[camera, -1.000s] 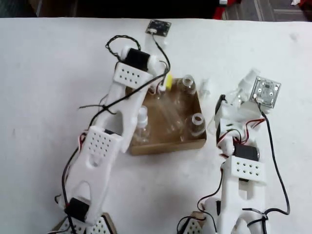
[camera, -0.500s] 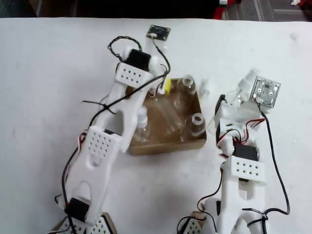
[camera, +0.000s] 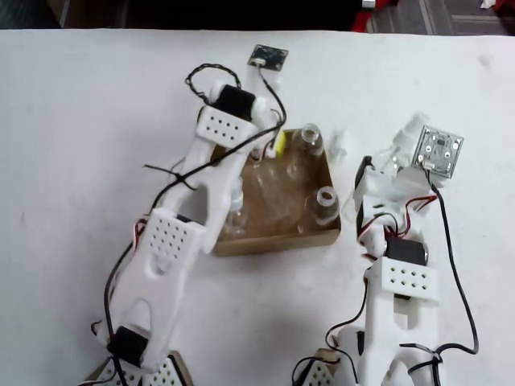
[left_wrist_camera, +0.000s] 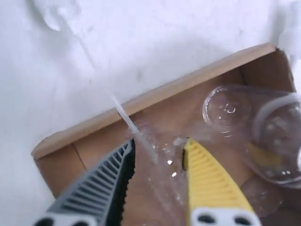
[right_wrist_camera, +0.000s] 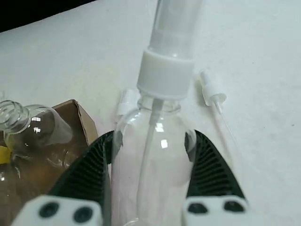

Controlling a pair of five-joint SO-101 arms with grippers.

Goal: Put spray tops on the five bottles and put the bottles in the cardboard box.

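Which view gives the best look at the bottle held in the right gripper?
The right wrist view: the bottle stands between the fingers of the right gripper, with its white spray top seated on the neck. In the high view, the bottle is small and hard to make out beside the wrist camera board.

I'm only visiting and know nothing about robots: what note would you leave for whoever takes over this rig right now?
Right gripper: shut on a bottle with its spray top on, beside the cardboard box.
Left gripper: down inside the box among clear bottles; grip unclear.
In the box: far open bottle and near open bottle stand upright without tops.
A loose spray top lies on the table.
Left to do: top the open bottles, box the held one.
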